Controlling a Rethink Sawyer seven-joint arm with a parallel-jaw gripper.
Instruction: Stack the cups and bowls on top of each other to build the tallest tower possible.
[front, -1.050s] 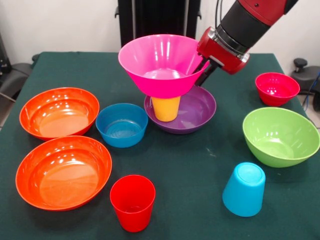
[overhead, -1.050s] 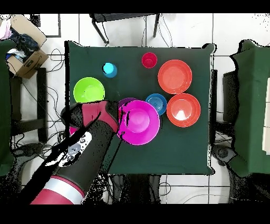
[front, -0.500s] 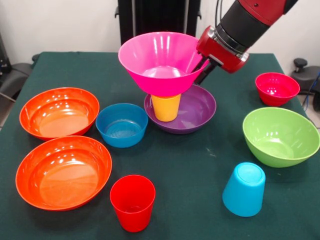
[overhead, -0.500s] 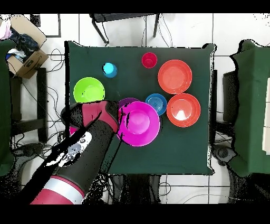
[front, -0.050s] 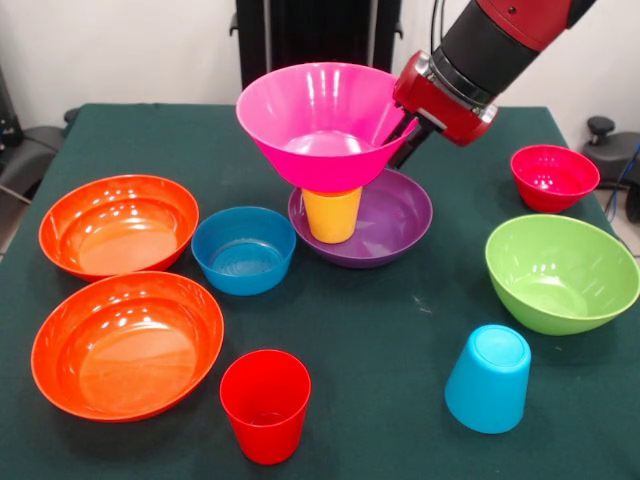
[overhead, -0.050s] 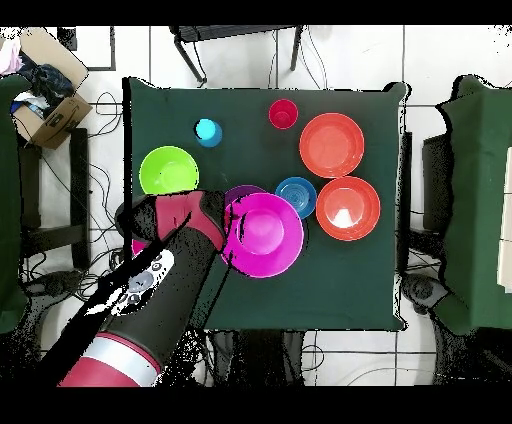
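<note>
A large magenta bowl sits level on top of the yellow cup, which stands upright in the wide purple bowl. My gripper is shut on the magenta bowl's right wall, just below the rim. Seen from overhead, the magenta bowl hides the cup and most of the purple bowl. Two orange bowls lie at the left, with a small blue bowl beside them. A red cup stands upright at the front, and a light blue cup stands upside down.
A lime green bowl and a small crimson bowl sit at the right, apart from the stack. The arm comes in over the table's edge near the crimson bowl. Green cloth shows between the bowls.
The magenta bowl has shifted slightly on the yellow cup, so a little more of the cup shows. The gripper keeps its hold.
</note>
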